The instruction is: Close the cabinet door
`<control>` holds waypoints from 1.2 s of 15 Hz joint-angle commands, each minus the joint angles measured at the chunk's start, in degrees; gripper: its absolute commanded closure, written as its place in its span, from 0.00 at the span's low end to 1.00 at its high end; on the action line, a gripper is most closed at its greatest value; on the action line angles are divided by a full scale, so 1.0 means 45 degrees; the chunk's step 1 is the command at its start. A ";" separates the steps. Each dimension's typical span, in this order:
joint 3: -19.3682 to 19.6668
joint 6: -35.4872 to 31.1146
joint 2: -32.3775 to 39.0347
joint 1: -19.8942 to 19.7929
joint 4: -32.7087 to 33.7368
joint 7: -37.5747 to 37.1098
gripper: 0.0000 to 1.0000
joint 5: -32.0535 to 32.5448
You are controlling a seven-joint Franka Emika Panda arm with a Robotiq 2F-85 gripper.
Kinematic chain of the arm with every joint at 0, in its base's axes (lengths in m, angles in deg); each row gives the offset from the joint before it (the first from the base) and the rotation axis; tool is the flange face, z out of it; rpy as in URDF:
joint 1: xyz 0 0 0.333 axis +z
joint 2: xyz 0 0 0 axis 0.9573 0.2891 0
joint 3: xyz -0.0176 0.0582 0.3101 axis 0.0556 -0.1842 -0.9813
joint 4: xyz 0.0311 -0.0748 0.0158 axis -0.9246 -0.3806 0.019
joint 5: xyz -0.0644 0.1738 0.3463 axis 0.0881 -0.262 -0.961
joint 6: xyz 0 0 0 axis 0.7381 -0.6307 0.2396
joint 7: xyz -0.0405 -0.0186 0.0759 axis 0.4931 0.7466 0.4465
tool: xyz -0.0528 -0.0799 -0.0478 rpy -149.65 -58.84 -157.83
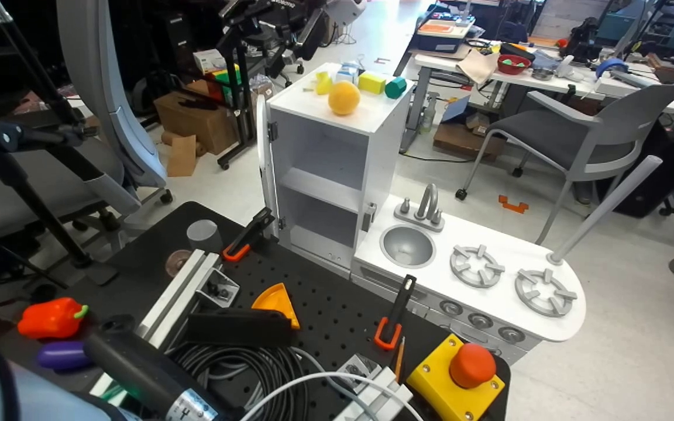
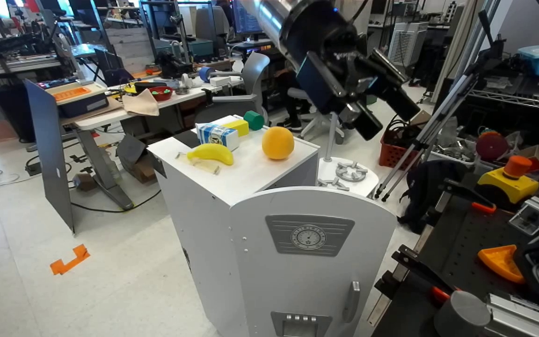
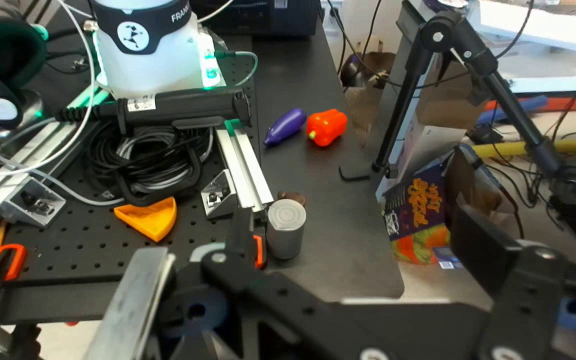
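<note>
The cabinet door is a light-grey panel with a rounded top, a dark clock plate and a grey handle. It stands swung wide open. In an exterior view it shows almost edge-on at the left of the white cabinet, whose shelves are exposed. The door's lower part is cut off in an exterior view. My gripper is above and behind the door there, apart from it. In the wrist view the gripper has its fingers wide apart with nothing between them. The door is at the lower left of the wrist view.
An orange ball, a banana, a carton and blocks lie on the cabinet top. The sink-and-burner counter adjoins the cabinet. The black table holds clamps, a grey can and a red-and-yellow stop button.
</note>
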 commanded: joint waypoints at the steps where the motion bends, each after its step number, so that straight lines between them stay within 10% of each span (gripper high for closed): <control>1: 0.0258 0.1771 0.2420 0.0598 0.2700 -0.0928 0.00 0.0204; 18: 0.2049 0.1602 0.5633 0.2215 0.7400 -0.4621 0.00 0.2495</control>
